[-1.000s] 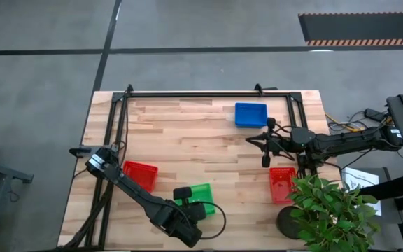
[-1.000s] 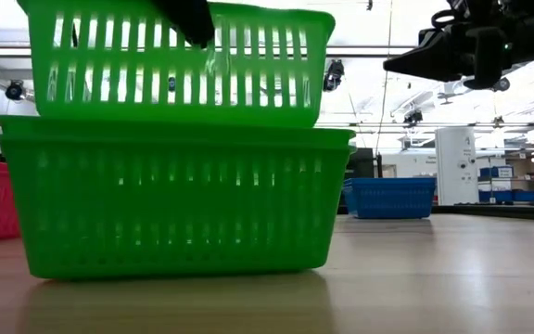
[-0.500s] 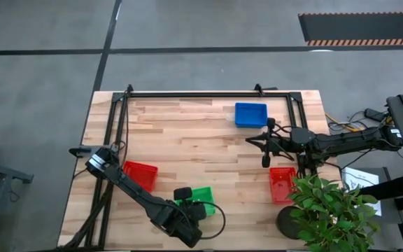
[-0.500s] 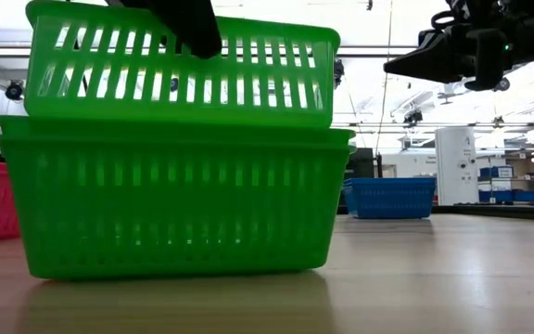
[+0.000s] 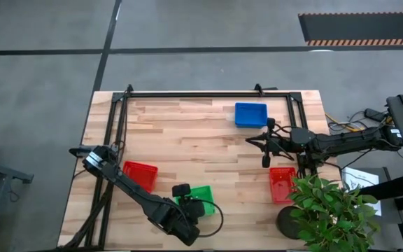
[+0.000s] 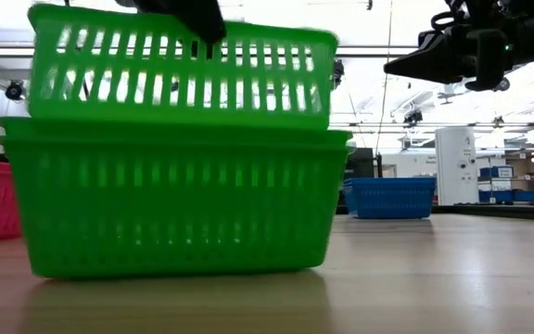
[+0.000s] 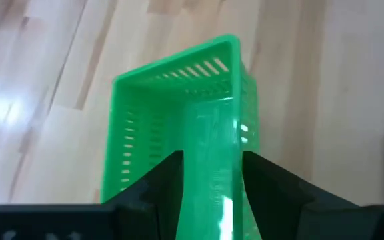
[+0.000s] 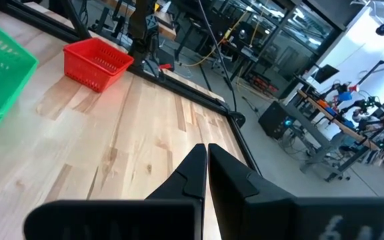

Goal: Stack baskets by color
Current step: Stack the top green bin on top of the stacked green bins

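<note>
Three green baskets are nested near the table's front edge [image 5: 201, 198]. The top one [image 6: 179, 79] sits slightly tilted in the two below it [image 6: 170, 204]. My left gripper [image 7: 212, 157] is open above the top basket, and one long wall of that basket runs between its fingers. A dark finger [image 6: 197, 19] shows at the basket's rim. My right gripper [image 5: 252, 141] is shut and hangs level over the table's right half, touching nothing. One red basket [image 5: 140, 173] stands to the left, another [image 5: 283, 184] to the right, and a blue one [image 5: 250, 114] at the far side. My left gripper has one finger [image 7: 169, 183] inside the top green basket and the other [image 7: 265, 183] outside its long wall [image 7: 239, 167], coming down at a slant. I cannot tell whether either finger touches the wall. The basket rests in the stack below.
A potted plant [image 5: 327, 210] stands at the near right corner beside the right red basket. Black frame rails [image 5: 208, 93] run along the far and left sides. Bare wood lies in the table's middle [image 5: 201, 147].
The top green basket has sunk a little lower into the two green baskets beneath it and now rests there, slightly tilted. My left gripper has stayed above its rim.
</note>
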### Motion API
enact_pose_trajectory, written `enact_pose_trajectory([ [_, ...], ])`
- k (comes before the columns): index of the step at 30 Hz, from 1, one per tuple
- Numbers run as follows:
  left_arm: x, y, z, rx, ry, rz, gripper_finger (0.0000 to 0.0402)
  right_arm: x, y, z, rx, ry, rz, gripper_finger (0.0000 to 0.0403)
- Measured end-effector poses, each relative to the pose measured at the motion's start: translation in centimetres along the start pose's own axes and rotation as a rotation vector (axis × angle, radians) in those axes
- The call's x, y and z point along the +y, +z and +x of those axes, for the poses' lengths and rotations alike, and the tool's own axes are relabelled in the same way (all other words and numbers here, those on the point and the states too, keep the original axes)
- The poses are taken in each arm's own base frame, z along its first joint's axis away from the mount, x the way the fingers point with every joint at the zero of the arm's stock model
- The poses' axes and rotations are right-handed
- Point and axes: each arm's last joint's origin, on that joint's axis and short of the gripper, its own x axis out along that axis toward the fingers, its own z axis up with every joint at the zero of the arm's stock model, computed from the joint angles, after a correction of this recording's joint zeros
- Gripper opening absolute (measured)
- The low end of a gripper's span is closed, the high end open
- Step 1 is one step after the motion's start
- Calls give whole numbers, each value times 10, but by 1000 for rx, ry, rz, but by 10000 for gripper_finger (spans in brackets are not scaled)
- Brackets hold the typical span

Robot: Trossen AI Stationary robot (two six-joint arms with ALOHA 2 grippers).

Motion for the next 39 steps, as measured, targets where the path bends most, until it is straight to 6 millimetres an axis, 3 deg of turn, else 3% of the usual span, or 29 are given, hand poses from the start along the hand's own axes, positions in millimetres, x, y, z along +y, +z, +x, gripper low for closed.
enact_pose_trajectory([
  [7,-1,-6,9,-2,-9,-6,137,0,0,0,0,0,6,9],
  [16,5,8,-18,-12,-37,-14,137,0,0,0,4,2,15,9],
  [25,3,-3,-3,13,-48,-15,134,0,-1,0,7,4,16,9],
  [29,3,-6,3,14,-52,-12,98,0,-1,0,7,4,18,9],
  [34,2,-7,3,23,-62,13,14,0,-1,0,7,4,19,9],
  [39,1,-5,3,-6,-67,32,3,0,-1,0,7,4,20,9],
])
